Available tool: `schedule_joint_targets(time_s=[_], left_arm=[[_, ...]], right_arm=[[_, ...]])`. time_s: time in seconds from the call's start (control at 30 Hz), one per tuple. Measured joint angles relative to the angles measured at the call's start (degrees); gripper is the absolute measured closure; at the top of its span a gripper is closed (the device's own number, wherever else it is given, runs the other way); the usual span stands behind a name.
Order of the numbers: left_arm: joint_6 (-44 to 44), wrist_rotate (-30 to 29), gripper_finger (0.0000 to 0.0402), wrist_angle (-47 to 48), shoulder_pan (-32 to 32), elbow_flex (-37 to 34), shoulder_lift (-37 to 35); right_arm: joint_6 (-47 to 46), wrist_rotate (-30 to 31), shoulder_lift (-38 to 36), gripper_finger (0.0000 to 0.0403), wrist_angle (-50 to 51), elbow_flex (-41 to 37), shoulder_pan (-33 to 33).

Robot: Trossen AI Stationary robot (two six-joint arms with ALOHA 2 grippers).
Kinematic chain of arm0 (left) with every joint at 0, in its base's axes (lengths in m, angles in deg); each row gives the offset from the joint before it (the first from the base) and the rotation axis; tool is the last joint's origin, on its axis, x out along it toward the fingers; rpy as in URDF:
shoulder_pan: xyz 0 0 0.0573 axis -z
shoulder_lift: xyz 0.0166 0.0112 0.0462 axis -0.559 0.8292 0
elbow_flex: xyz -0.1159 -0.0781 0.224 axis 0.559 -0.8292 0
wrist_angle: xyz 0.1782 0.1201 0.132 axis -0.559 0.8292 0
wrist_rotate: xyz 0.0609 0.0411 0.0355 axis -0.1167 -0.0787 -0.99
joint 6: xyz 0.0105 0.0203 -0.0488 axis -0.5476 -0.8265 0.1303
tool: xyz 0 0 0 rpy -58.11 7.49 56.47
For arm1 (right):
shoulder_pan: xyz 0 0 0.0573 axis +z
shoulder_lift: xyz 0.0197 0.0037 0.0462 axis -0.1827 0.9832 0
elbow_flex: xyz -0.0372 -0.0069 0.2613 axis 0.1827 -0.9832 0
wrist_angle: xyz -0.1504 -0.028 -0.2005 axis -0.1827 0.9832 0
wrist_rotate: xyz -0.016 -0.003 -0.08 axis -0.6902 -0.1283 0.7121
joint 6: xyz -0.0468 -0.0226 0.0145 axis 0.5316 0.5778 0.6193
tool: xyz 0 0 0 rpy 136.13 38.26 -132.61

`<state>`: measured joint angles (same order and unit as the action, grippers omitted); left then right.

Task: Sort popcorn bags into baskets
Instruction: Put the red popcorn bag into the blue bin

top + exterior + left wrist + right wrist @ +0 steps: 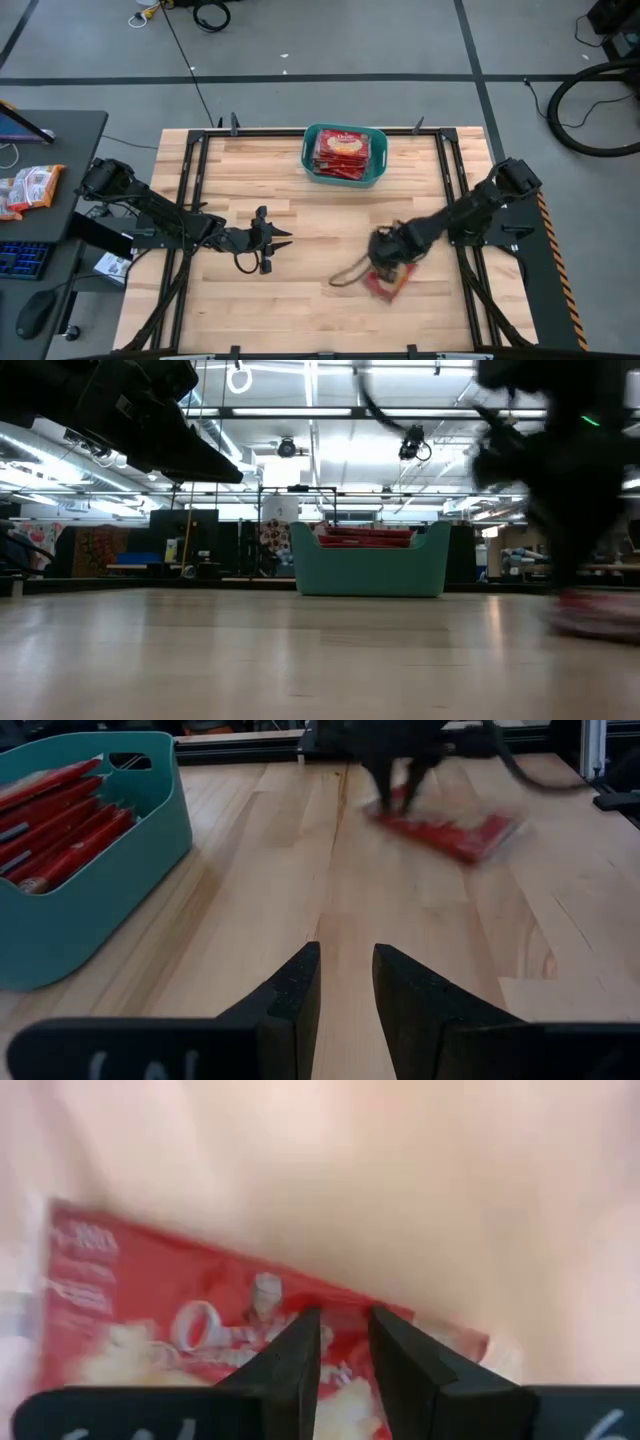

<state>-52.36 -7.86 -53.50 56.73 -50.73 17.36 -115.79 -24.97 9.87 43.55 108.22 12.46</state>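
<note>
While the right gripper (pixel 343 1342) hangs directly over a flat red popcorn packet (pixel 190 1330) on the pale wooden table (pixel 300 200) – fingers narrowly parted, grasping nothing – the teal plastic tub (pixel 344 154) of packets sits well apart.

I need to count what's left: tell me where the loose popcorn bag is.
In the high view the loose popcorn bag lies on the table's right half, under the right pincer, well away from the teal basket at the far edge.

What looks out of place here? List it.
One popcorn bag lies askew on the table, far from the teal basket that holds the other bags. The right gripper is over it. Orange and white packets sit on the side desk.
</note>
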Motion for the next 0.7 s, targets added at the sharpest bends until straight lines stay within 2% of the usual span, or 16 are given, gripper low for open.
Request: schedule_joint_targets(time_s=[0.1,0.2,0.3,0.4,0.57,0.7], left_arm=[[0.02,0.00,0.0301,0.02,-0.02,0.00,0.00],[0.02,0.01,0.0301,0.09,0.00,0.00,0.00],[0.02,0.00,0.0301,0.09,0.00,0.00,0.00],[0.02,0.00,0.0301,0.11,0.00,0.00,0.00],[0.02,0.01,0.0301,0.05,0.00,0.00,0.00],[0.02,0.02,0.0301,-0.37,0.00,0.00,0.00]], right_arm=[[4.19,11.71,-0.25,0.0308,4.35,8.74,-1.07],[11.09,18.52,-0.26,0.0308,8.82,15.49,-1.03],[20.48,18.75,-0.34,0.0308,7.69,19.20,-0.63],[28.42,17.05,-0.31,0.0308,7.25,19.44,0.97],[27.99,17.21,0.62,0.0307,7.38,19.44,2.07],[27.38,13.78,3.70,0.0296,6.21,19.45,2.49]])
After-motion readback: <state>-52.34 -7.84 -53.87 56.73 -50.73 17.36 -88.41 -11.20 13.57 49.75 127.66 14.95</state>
